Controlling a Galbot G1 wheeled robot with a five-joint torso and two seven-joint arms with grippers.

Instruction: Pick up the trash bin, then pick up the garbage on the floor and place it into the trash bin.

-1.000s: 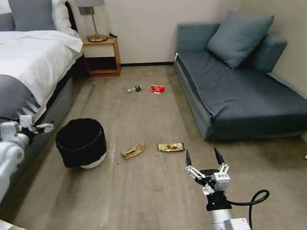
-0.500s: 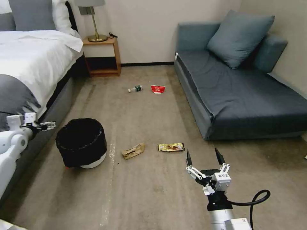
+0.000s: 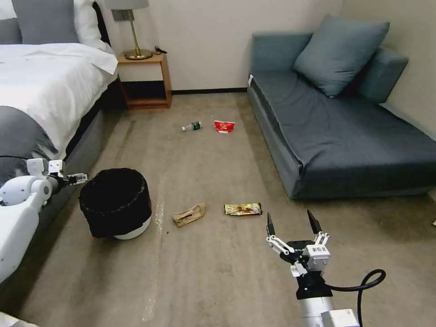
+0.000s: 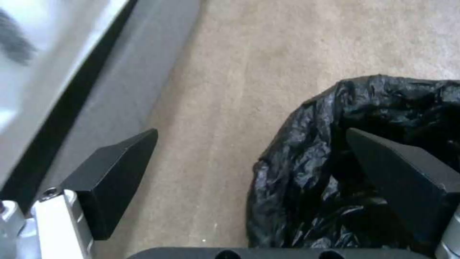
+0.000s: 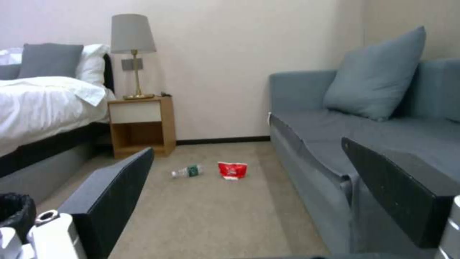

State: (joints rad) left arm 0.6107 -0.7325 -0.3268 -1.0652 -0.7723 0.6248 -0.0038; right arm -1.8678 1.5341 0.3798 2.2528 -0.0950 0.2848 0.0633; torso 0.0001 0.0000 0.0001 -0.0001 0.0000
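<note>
The trash bin (image 3: pixel 116 202), lined with a crinkly black bag, stands on the carpet beside the bed. My left gripper (image 3: pixel 79 178) hovers at its left rim, open. In the left wrist view the left gripper (image 4: pixel 251 131) straddles the trash bin (image 4: pixel 307 151) rim, one finger over the opening and one over carpet. The garbage lies on the floor: a brown paper bag (image 3: pixel 189 214), a gold wrapper (image 3: pixel 243 209), a red packet (image 3: pixel 224 126) and a small bottle (image 3: pixel 191 126). My right gripper (image 3: pixel 289 215) hangs open and empty, just short of the gold wrapper.
A bed (image 3: pixel 41 81) runs along the left, close to the bin. A wooden nightstand (image 3: pixel 144 79) with a lamp stands at the back wall. A grey-blue sofa (image 3: pixel 345 131) takes up the right side. Open carpet lies between them.
My left gripper has moved right, from beside the bed to the bin's left rim. The right arm has barely shifted. The bin and the litter have not moved.
</note>
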